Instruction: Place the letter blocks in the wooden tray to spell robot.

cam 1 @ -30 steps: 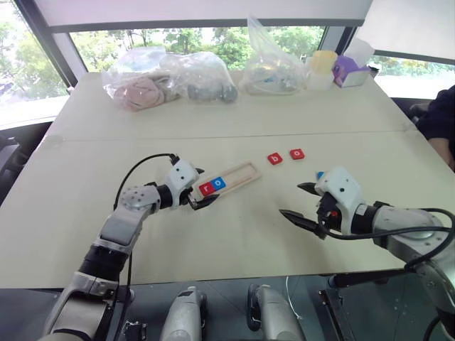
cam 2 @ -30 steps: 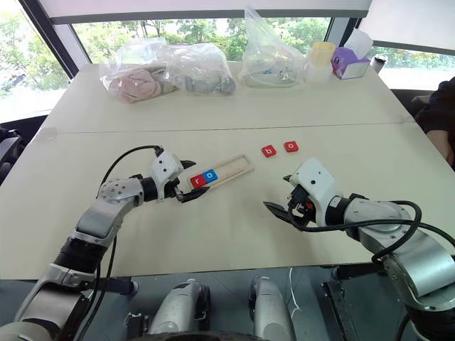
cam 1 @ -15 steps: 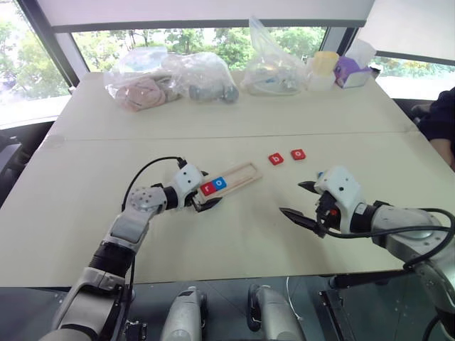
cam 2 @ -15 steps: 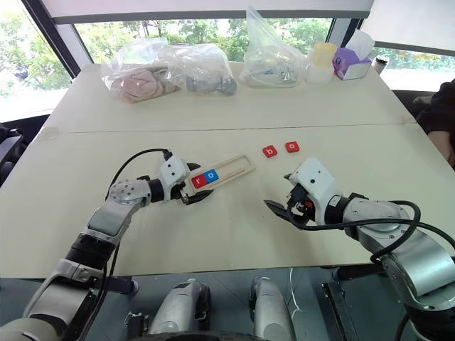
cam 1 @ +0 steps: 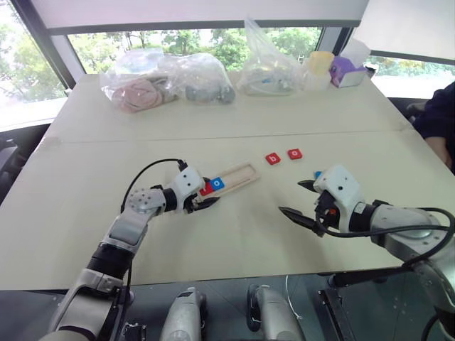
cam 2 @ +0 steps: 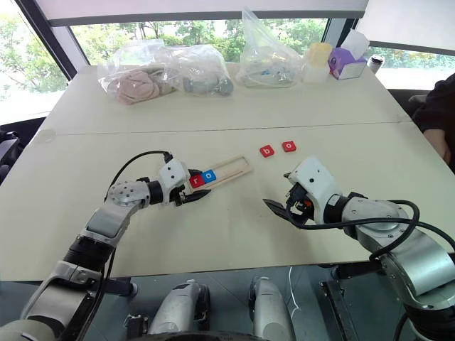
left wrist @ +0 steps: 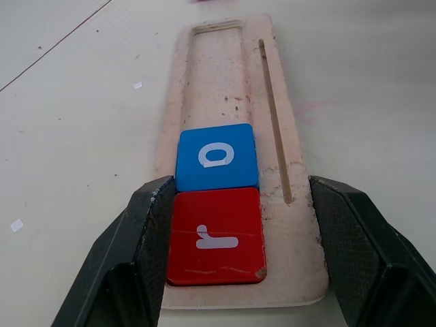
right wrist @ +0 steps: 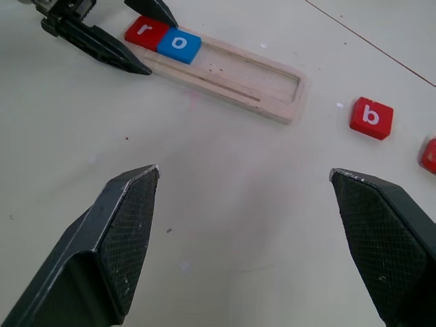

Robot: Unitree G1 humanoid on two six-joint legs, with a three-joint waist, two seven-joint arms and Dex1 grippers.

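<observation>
Currently gripped: wooden tray (left wrist: 293,136), clamped across its near end by left gripper (left wrist: 242,191), one finger on each long edge.
Tray contents: red r tile (left wrist: 218,235) at that end, blue o tile (left wrist: 216,157) touching it; rest of slot bare.
Loose tiles: red b tile (right wrist: 371,117) and red o tile (cam 1: 295,153) side by side on table (cam 1: 234,234), beyond tray's far end; blue tile (cam 1: 319,174) just behind right gripper (right wrist: 244,172), letter unreadable.
Handling: probably light, stiff, thin and smooth; best pinched on opposite edges, from above.
Left arm: reaching forward, wrist low, angled inward.
Right arm: hovering above table, fingers spread wide, holding nothing, pointing toward tray.
</observation>
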